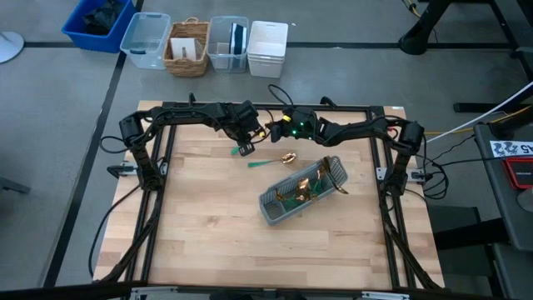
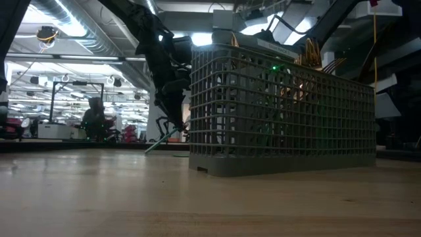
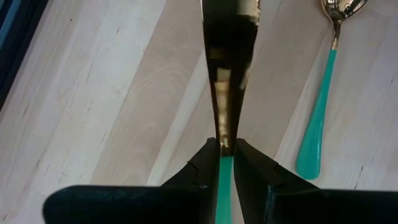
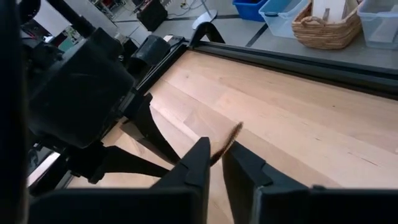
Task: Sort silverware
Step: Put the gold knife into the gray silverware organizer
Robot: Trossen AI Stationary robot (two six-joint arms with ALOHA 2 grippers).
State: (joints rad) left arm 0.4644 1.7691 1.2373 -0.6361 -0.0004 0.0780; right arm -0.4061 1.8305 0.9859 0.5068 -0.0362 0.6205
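Note:
My left gripper [image 1: 246, 143] is shut on a knife [image 3: 227, 74] with a gold blade and a teal handle, above the table's far middle. The handle slants down toward the table [image 2: 161, 139]. My right gripper [image 1: 268, 132] stands just right of it, fingers shut on a thin gold strip [image 4: 229, 142], the knife's blade tip. A teal-handled gold spoon [image 1: 268, 161] lies flat on the wood near both grippers and also shows in the left wrist view [image 3: 320, 118]. The grey slotted caddy [image 1: 301, 193] stands right of centre with several gold and teal pieces [image 1: 304, 187] in it. My left gripper pinches the knife between its two fingers where the gold blade meets the teal handle [image 3: 222, 148]. The fingers lie across the knife. The knife is lifted clear and tilted, with the handle end lowest. My right gripper pinches the blade's tip [image 4: 225, 149] between its fingertips, and a short gold end sticks out past them. The rest of the blade is hidden by its own fingers.
Beyond the far edge stand a blue bin [image 1: 98, 21], a clear tub [image 1: 146, 37], a wicker basket [image 1: 187, 48] and two more containers. Dark arm frames run along the left and right table edges. Bare wood [image 1: 233, 242] lies toward the near edge.

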